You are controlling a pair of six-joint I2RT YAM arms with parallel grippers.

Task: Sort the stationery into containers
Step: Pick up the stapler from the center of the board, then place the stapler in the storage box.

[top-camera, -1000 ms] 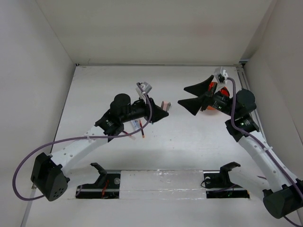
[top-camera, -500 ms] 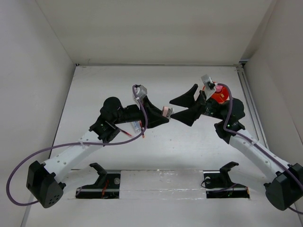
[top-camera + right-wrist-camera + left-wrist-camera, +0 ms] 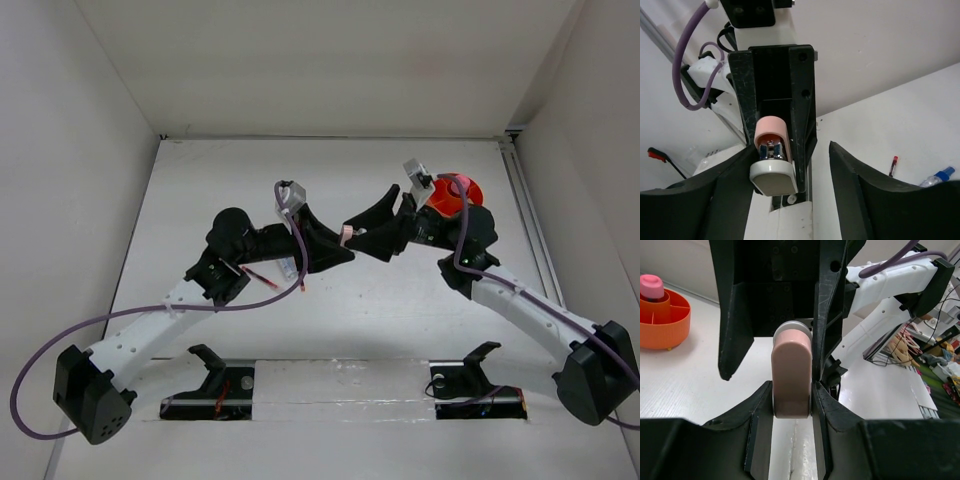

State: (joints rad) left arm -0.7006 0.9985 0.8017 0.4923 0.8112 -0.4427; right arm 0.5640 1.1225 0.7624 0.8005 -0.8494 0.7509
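The right gripper [image 3: 350, 231] has swung in from the orange tub [image 3: 455, 192] to table centre. Its jaws are narrower but still apart, straddling the pink stapler. One finger seems to touch it; the other stands off. The left gripper [image 3: 792, 397] clamps the stapler, long axis upright, rounded end up. The tub sits farther off, at 2 o'clock.

The pink stapler looks smooth and matt; the orange tub [image 3: 666, 331], glossy plastic.
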